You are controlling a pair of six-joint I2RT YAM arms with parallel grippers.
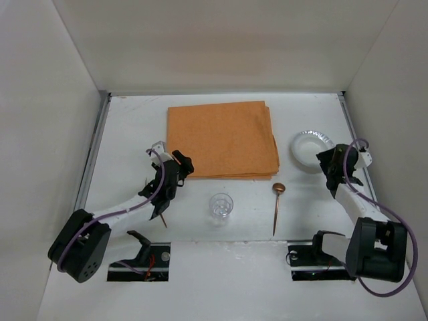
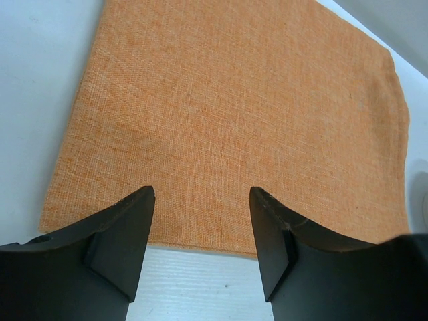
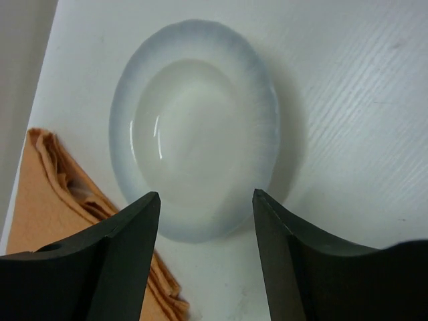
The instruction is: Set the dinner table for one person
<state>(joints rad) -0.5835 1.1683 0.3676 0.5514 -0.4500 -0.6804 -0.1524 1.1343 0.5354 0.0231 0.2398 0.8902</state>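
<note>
The white dinner table [image 1: 130, 130] holds a folded orange cloth mat [image 1: 223, 139] at the centre back. A white plate [image 1: 311, 146] lies to the mat's right. A clear glass [image 1: 221, 207] and a copper spoon [image 1: 276, 206] lie in front of the mat. My left gripper [image 1: 182, 164] is open and empty at the mat's near left edge; the left wrist view shows the mat [image 2: 234, 114] just beyond the gripper [image 2: 200, 200]. My right gripper [image 1: 328, 160] is open and empty at the plate's near edge. In the right wrist view the plate [image 3: 194, 127] lies just ahead of the gripper [image 3: 206, 200].
A thin brown pointed utensil [image 1: 162, 219] lies partly under my left arm. Metal rails [image 1: 93, 150] run along the table's left and right edges, with white walls around. The mat's folded corner [image 3: 53, 194] lies close to the plate's left.
</note>
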